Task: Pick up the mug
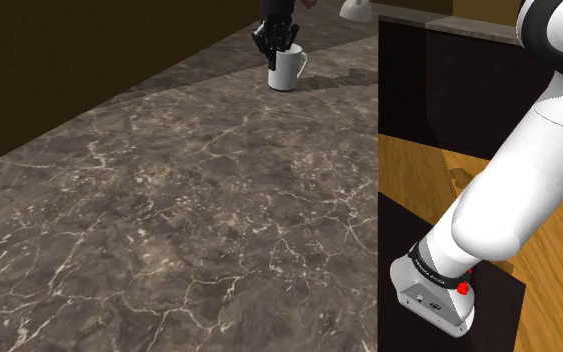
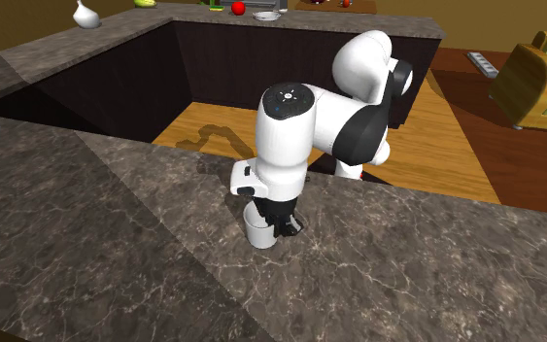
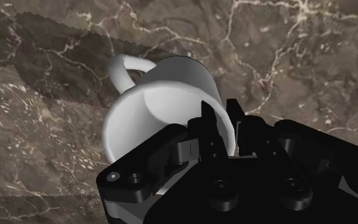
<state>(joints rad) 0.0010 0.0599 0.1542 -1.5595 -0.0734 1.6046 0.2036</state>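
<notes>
- White and plain, the mug (image 1: 287,70) stands upright on the dark veined marble counter (image 1: 169,210), at the upper middle of the shoulder view. It is near the counter's far edge.
- In the second exterior view the mug (image 2: 257,234) sits just below the middle of the frame. The white arm (image 2: 286,136) bends down over it from the upper right.
- The black gripper (image 1: 278,44) comes down onto the mug from above. Its tips are at the rim, on the side away from the handle (image 3: 121,69).
- From the wrist view, the gripper (image 3: 220,114) is nearly closed. One of its fingers (image 3: 206,119) is inside the cup and the other is outside, with a thin strip of the white wall (image 3: 171,83) pinched between them. I judge that it has hold of the mug by its wall, though how firmly cannot be read.
- Reaching, lining up over the rim and closing look done.
- The base appears to rest on the marble in both outside views, with shadow right against it, so the mug is not yet raised.
- Left to do is a straight pull upward. With only a narrow pinch on one side of the rim, the cup may swing or slip as its weight comes off the counter.
</notes>
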